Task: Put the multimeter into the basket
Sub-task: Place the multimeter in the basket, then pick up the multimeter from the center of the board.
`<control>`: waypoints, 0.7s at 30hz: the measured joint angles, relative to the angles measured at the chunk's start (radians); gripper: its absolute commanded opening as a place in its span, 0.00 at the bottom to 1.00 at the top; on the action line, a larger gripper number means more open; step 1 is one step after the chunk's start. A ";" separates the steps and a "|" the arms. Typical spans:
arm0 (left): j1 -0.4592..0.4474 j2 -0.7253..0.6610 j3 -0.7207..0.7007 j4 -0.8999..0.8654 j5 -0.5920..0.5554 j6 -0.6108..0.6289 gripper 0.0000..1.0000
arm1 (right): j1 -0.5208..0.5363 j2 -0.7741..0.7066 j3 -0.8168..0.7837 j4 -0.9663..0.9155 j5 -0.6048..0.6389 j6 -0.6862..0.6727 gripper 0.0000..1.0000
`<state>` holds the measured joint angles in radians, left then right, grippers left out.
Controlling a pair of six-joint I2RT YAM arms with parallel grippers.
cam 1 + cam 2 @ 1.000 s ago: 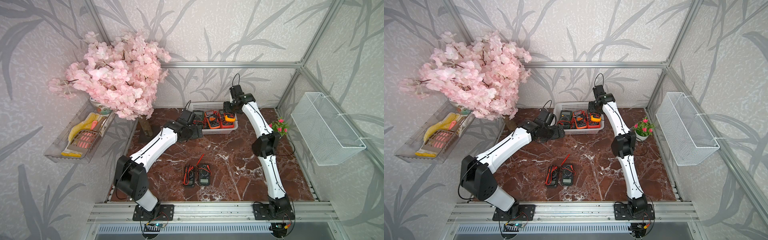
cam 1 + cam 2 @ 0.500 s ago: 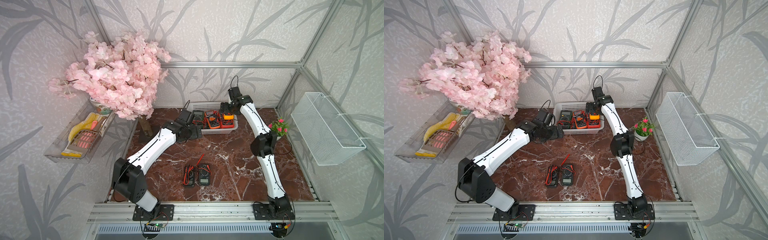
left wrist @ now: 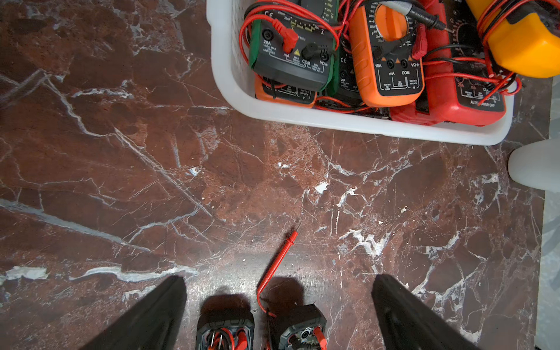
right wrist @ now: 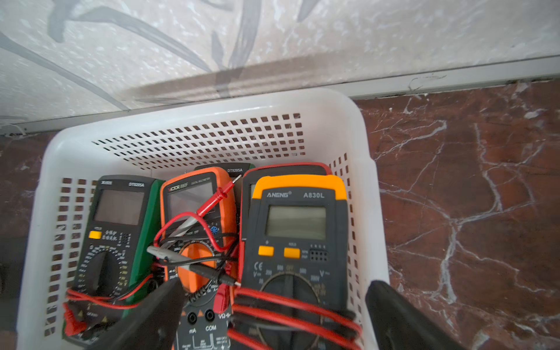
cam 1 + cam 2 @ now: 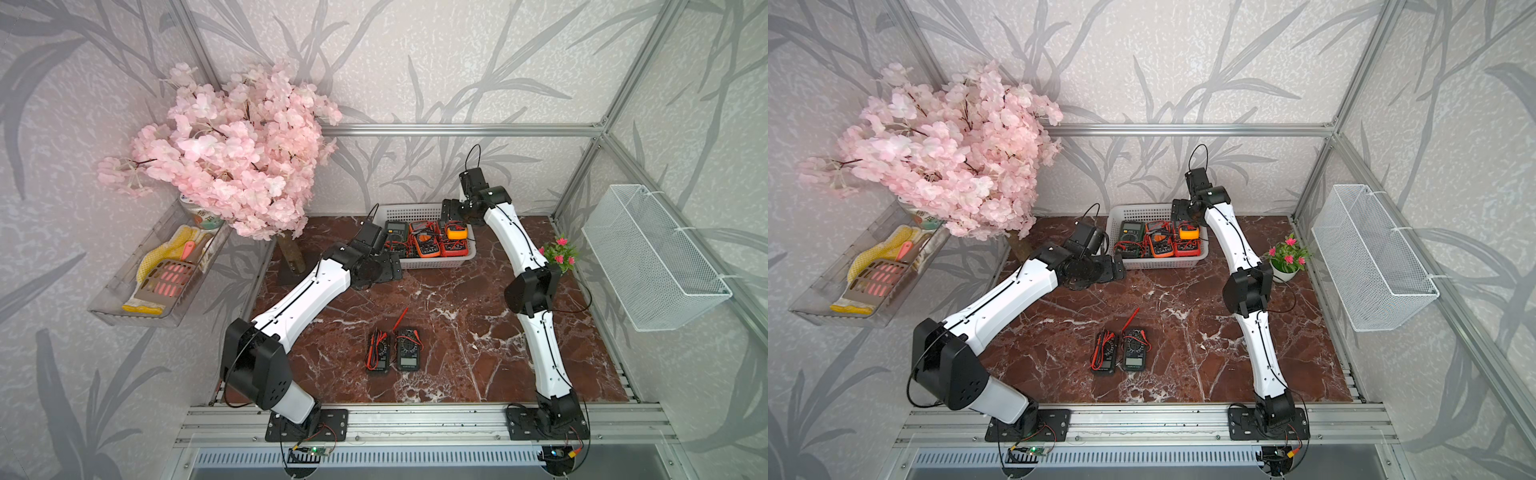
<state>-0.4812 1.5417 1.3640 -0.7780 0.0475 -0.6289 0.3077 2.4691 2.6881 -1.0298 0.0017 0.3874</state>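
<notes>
Top views: left arm (image 5: 299,297) stretched low on a diagonal from its base, left gripper (image 5: 392,269) just short of the basket's (image 5: 409,212) front left corner. Right arm (image 5: 1233,241) elbow up, forearm reaching toward the back wall, wrist bent down. Right gripper (image 5: 1179,212) over the basket's right end, by the yellow multimeter (image 5: 1188,232). Two black multimeters (image 5: 408,351) side by side mid-table, well apart from both grippers.

Left wrist: jaws wide apart, nothing between them, over bare marble table (image 3: 151,181). Basket corner ahead.

Right wrist: jaws spread wide, clamping nothing. Yellow multimeter lies in the basket beside its end wall, on a red meter (image 4: 285,168), red leads wrapped round it.
</notes>
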 measured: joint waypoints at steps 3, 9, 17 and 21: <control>-0.006 -0.020 -0.028 0.001 0.001 -0.004 1.00 | 0.000 -0.051 -0.023 0.000 -0.003 0.000 0.99; -0.063 -0.053 -0.079 0.008 -0.016 -0.033 1.00 | 0.004 -0.149 -0.074 -0.011 -0.022 0.000 0.99; -0.206 -0.088 -0.179 0.028 -0.085 -0.107 1.00 | 0.035 -0.363 -0.354 0.008 -0.062 0.001 0.99; -0.266 -0.117 -0.240 0.038 -0.124 -0.148 1.00 | 0.054 -0.535 -0.639 0.102 -0.098 0.022 0.99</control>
<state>-0.7467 1.4242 1.1236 -0.7403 -0.0761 -0.7773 0.3614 1.9339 2.0491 -0.9279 -0.0959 0.4095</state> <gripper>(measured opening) 0.999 0.993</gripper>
